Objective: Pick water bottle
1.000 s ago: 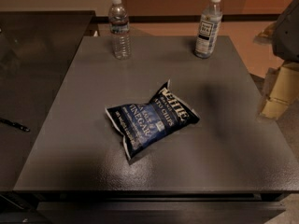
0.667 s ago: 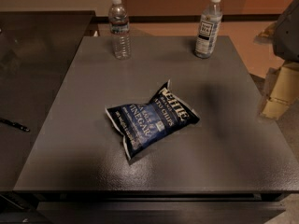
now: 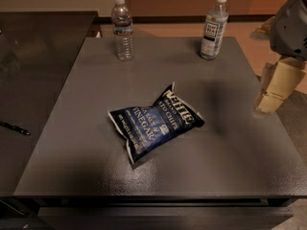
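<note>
The water bottle [image 3: 123, 28] is seen upright near the far left corner of the grey table [image 3: 96, 166], well apart from the gripper [image 3: 273, 89], which hangs beyond the right edge of the table, off the surface; whether it is spread or closed cannot be told from this view. The step in hand is judged to be the reach, not yet the grasp. For a good reach, the gripper should be carried across the table above the chip bag [image 3: 156, 121], which lies flat in the middle, so that the bag is not dragged. The taller bottle [image 3: 213, 27] with the large label stands at the far right and is nearer to the arm, so it must be passed without contact and not taken by mistake. The ribbed body should be approached from the side, below the white cap, and closed on gently, because thin plastic is expected to yield. Counted: two bottles, one chip bag, one table, one gripper
</note>
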`<state>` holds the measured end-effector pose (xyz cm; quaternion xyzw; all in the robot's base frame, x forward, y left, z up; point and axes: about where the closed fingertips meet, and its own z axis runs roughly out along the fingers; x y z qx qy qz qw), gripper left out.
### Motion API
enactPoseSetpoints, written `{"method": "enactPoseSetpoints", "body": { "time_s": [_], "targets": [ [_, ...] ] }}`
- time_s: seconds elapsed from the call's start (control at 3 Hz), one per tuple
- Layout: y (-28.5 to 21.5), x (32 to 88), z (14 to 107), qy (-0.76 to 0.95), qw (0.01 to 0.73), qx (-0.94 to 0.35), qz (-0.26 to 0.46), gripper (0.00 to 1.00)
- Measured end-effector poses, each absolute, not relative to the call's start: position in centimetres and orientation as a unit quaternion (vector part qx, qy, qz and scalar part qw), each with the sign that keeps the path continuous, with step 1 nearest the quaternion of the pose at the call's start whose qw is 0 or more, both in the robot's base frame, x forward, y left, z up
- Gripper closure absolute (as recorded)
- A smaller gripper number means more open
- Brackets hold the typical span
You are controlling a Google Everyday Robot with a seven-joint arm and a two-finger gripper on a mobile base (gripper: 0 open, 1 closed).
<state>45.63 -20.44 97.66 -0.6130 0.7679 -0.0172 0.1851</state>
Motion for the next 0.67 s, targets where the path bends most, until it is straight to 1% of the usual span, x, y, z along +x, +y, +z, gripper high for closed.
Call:
{"method": "enactPoseSetpoints", "body": {
  "time_s": [0.67],
  "targets": [
    [-15.8, 51.6, 96.3, 0.744, 0.252, -0.618, 0.024, 0.0]
  ]
}}
